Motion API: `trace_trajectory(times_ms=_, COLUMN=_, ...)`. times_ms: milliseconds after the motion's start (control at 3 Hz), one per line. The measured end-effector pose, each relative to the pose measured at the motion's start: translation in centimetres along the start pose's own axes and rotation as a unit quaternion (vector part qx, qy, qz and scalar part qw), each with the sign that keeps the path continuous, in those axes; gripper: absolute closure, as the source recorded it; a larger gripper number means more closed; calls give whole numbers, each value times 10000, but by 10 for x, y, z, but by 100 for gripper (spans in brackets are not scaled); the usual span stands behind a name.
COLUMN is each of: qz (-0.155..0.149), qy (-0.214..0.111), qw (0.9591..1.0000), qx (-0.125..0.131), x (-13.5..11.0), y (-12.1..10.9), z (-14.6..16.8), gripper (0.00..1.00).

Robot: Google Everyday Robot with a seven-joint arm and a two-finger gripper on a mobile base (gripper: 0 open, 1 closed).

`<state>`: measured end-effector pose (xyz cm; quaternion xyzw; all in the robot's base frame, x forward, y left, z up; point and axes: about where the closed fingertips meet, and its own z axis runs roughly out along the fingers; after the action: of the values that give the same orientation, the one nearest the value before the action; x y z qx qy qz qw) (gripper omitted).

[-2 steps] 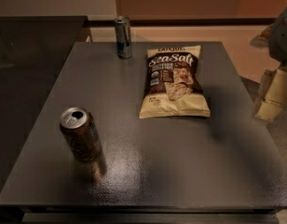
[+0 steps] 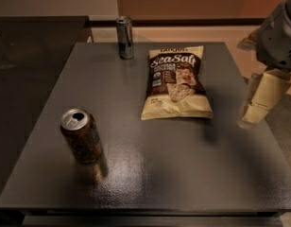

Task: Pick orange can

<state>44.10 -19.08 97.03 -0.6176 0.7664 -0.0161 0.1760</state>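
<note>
Rightward, off the table [image 2: 183,174] edge, the gripper [image 2: 259,103] hangs, open and empty, chip bag [image 2: 176,82] between it and orange can [image 2: 81,136].

The dark grey table [image 2: 183,169] has a grainy, slightly shiny top, and three things are on it. The orange can [image 2: 82,136] stands upright in the front left part. A slim blue-and-silver can [image 2: 125,37] stands upright at the far edge. A bag of chips [image 2: 176,83] printed "Sea Salt" lies flat, right of the middle. The gripper [image 2: 250,116] hangs at the table's right edge, apart from all three.
</note>
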Motion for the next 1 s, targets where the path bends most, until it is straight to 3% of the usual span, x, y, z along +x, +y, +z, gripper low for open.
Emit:
trace_trajectory(times_ms=333, qz=-207, qy=-496, qw=9985, qx=-101, x=-33, y=8, z=18, gripper=0)
trace_trajectory(times_ms=667, qz=-349, qy=-1078, qw=9934, qx=-176, x=-67, y=17, z=33, gripper=0)
trace_trajectory(times_ms=1000, qz=-592, qy=-1620, qw=9846, qx=-275, x=-111, y=34, z=44, gripper=0)
